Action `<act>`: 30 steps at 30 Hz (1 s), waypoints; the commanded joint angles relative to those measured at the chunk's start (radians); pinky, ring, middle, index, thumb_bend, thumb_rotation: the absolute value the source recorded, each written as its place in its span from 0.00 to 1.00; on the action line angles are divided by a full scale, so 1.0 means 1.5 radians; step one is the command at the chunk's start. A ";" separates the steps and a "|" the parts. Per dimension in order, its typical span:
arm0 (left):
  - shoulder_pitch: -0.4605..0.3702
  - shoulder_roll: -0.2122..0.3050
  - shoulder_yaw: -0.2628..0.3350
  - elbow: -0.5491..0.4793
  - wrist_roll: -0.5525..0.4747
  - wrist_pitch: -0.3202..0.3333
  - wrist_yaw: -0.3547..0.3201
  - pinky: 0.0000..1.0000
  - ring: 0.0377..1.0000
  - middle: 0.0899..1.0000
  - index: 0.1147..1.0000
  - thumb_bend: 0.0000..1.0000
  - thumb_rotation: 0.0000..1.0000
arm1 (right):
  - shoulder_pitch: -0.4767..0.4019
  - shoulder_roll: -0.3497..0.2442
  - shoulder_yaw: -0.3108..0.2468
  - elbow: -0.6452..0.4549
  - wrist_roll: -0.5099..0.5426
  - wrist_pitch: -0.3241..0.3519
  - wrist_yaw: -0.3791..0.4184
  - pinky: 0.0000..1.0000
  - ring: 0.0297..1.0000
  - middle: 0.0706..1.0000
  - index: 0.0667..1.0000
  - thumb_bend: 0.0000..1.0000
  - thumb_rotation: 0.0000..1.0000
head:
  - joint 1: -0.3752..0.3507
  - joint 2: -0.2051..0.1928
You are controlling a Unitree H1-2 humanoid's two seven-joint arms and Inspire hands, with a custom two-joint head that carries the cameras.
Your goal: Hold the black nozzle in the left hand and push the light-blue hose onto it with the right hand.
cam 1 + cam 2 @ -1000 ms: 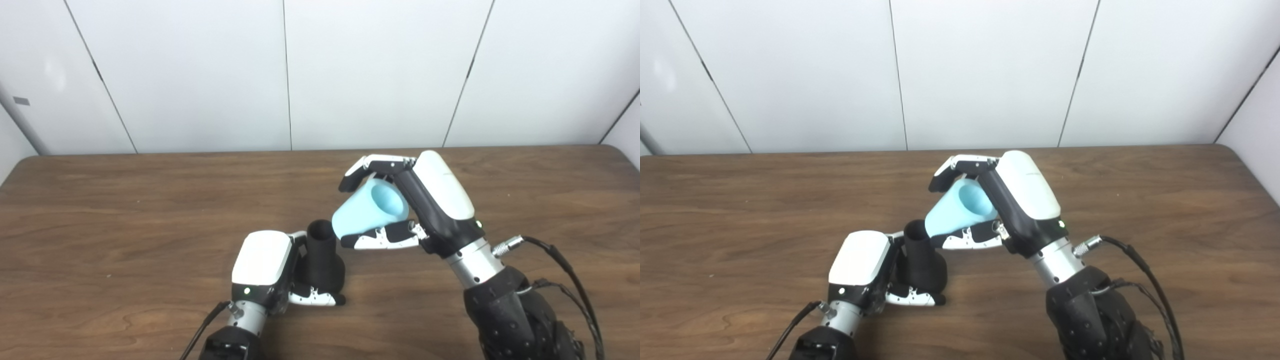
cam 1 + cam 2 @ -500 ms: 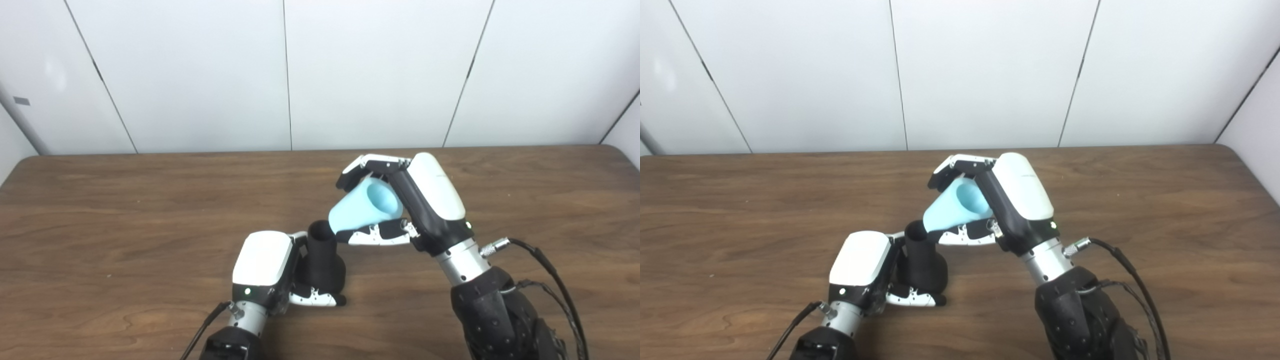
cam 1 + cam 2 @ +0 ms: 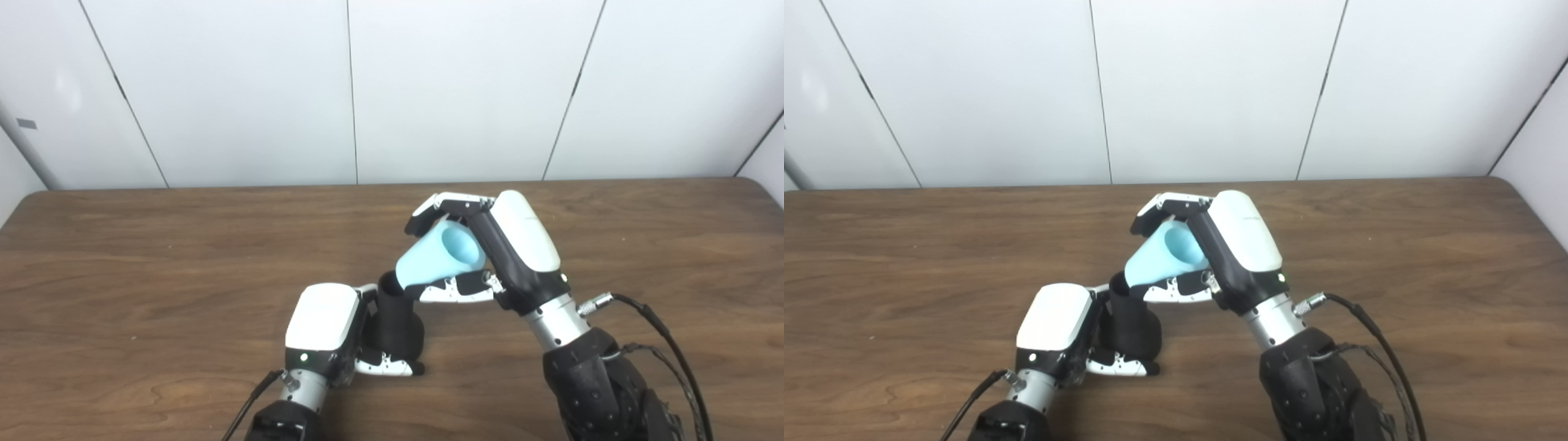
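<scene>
A brown wood-grain table [image 3: 153, 245] runs the width of the scene, with white wall panels [image 3: 245, 92] behind its far edge. The right hand [image 3: 484, 257] hangs above the middle of the table, its fingers curled over the top of the light-blue hose [image 3: 435, 260] and its thumb pressed under it, so the hose is firmly gripped. The hose is a short tapered piece, tilted, with its wide open mouth turned up towards the near edge and its narrow end pointing down and left. That narrow end sits right at the rim of the black nozzle [image 3: 395, 318], seemingly touching it; whether it has gone over the rim is not clear. The left hand [image 3: 334, 337], nearer the table's front edge, is wrapped around the nozzle's wider base, holding it upright on the table.
</scene>
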State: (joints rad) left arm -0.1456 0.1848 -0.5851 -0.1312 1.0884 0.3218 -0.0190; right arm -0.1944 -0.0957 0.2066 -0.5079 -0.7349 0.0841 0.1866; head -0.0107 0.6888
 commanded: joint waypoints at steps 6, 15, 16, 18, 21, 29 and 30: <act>0.076 0.002 -0.056 0.062 -0.035 -0.004 -0.125 0.40 0.35 0.39 0.46 0.50 0.00 | -0.023 0.010 0.005 0.001 0.009 -0.037 -0.028 0.27 0.38 0.51 0.49 0.49 0.00 | 0.000 0.000; 0.076 0.001 -0.059 0.063 -0.030 -0.004 -0.125 0.41 0.32 0.37 0.43 0.49 0.00 | -0.021 0.010 0.008 0.006 0.022 -0.032 -0.021 0.26 0.39 0.51 0.50 0.49 0.00 | 0.002 0.002; 0.075 0.001 -0.059 0.064 -0.031 -0.004 -0.124 0.41 0.32 0.37 0.43 0.49 0.00 | -0.021 0.011 0.008 0.008 0.022 -0.031 -0.020 0.26 0.39 0.51 0.50 0.49 0.00 | 0.002 0.001; 0.074 0.000 -0.058 0.064 -0.031 -0.004 -0.124 0.41 0.32 0.37 0.43 0.49 0.00 | -0.021 0.011 0.008 0.011 0.023 -0.030 -0.021 0.27 0.39 0.51 0.50 0.49 0.00 | 0.002 0.001; 0.074 -0.001 -0.055 0.064 -0.032 -0.005 -0.118 0.42 0.35 0.38 0.42 0.50 0.00 | -0.022 0.012 0.008 0.017 0.026 -0.034 -0.027 0.27 0.39 0.51 0.50 0.49 0.00 | 0.002 0.001; 0.071 0.001 -0.059 0.062 -0.032 -0.006 -0.127 0.40 0.36 0.39 0.46 0.50 0.00 | -0.027 0.014 0.011 0.017 0.024 -0.031 -0.028 0.26 0.38 0.50 0.51 0.49 0.00 | 0.000 0.003; 0.072 0.001 -0.059 0.063 -0.031 -0.006 -0.126 0.40 0.36 0.39 0.46 0.50 0.00 | -0.027 0.014 0.011 0.017 0.024 -0.030 -0.027 0.26 0.38 0.50 0.51 0.49 0.00 | 0.000 0.003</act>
State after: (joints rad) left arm -0.1459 0.1840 -0.5884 -0.1312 1.0913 0.3220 -0.0190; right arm -0.1946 -0.0864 0.2211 -0.4567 -0.7026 0.0722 0.1694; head -0.0092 0.6918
